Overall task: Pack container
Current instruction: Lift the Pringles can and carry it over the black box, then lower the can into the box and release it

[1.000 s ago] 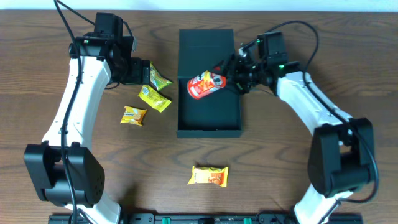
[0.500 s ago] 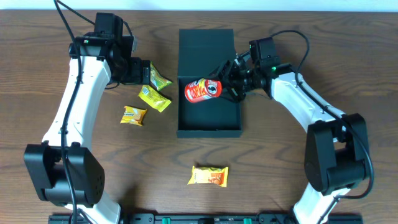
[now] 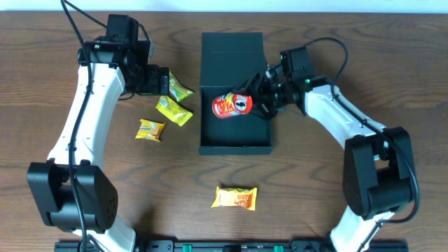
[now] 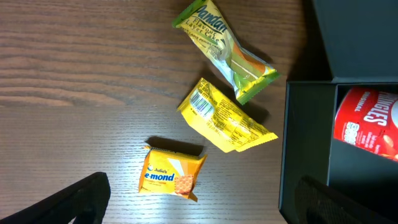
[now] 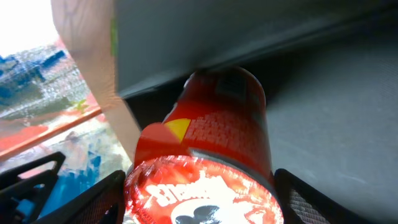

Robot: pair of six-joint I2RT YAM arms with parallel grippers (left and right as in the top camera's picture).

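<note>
Container [image 3: 234, 136] | right tool [image 3: 253, 99] clamped on red canister [image 3: 232, 106] at its far end | lower it flat before you release | left tool [image 3: 161, 82] wide open, empty

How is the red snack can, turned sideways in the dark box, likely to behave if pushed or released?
Turned on its side, the red can is cylindrical, so it would probably roll on the flat floor of the container. Its wall looks stiff and glossy, perhaps slippery. Its printed peel-off end seems thin, so likely easier to dent.
</note>
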